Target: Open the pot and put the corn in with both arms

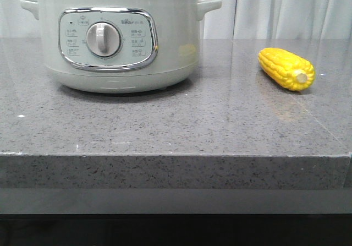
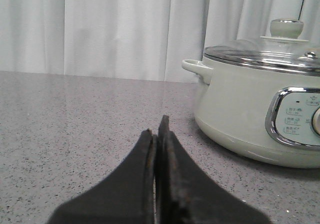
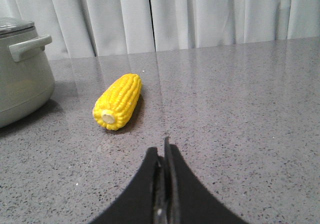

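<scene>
The pale grey-green pot stands at the back left of the grey stone table, control panel and white dial facing me. In the left wrist view the pot wears a glass lid with a round knob. The yellow corn lies on the table to the right of the pot, pale stub end toward me; it also shows in the right wrist view. My left gripper is shut and empty, low over the table. My right gripper is shut and empty, short of the corn. Neither gripper shows in the front view.
The table's front edge runs across the front view. White curtains hang behind the table. A pot side handle shows in the right wrist view.
</scene>
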Available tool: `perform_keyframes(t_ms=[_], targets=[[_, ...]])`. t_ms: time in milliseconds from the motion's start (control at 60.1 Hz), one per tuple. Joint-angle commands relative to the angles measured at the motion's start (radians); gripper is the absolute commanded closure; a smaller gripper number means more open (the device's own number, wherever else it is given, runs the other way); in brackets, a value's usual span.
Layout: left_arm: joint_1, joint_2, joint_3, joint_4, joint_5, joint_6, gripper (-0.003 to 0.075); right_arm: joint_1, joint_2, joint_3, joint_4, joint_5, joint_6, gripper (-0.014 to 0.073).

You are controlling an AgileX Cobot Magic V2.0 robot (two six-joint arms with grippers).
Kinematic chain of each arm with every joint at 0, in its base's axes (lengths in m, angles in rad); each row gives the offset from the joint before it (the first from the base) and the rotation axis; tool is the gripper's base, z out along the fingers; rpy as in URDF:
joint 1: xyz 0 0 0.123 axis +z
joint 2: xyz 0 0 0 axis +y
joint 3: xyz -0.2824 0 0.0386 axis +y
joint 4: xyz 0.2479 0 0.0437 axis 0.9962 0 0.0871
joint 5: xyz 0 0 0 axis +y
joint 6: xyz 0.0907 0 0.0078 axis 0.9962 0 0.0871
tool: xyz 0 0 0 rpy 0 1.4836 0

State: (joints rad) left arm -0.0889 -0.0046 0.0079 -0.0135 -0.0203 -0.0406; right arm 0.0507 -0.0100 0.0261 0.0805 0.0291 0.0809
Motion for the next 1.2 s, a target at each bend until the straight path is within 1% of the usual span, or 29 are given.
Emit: perform_keyframes(t_ms=[0, 632, 749, 832, 899, 1048, 1181], targets=[[0.001, -0.018, 0.003, -0.007, -0.083, -0.006, 0.0741, -0.007, -0.024, 0.001, -0.010, -0.082, 0.001, 0.0658], [0.001, -0.018, 0.003, -0.007, -0.083, -0.006, 0.0741, -0.007, -0.024, 0.001, -0.010, -0.086, 0.001, 0.0658], [0.001, -0.018, -0.006, -0.007, -0.135, -0.006, 0.0741, -0.007, -0.024, -0.013, -0.010, -0.100, 0.001, 0.0658], [0.001, -0.017, -0.050, -0.007, -0.115, -0.006, 0.0741, -0.007, -0.024, -0.067, -0.010, -0.078, 0.001, 0.0658], [0.001, -0.016, -0.103, -0.011, -0.082, -0.008, 0.0741, -0.007, -0.023, -0.139, -0.010, -0.029, 0.001, 0.0658], [0.001, -0.013, -0.281, -0.011, 0.004, -0.008, 0.0741, -0.007, -0.003, -0.310, -0.010, 0.082, -0.001, 0.0658], [0.001, 0.030, -0.439, -0.009, 0.082, -0.008, 0.0741, -0.007, 0.081, -0.460, -0.010, 0.178, -0.001, 0.0658]])
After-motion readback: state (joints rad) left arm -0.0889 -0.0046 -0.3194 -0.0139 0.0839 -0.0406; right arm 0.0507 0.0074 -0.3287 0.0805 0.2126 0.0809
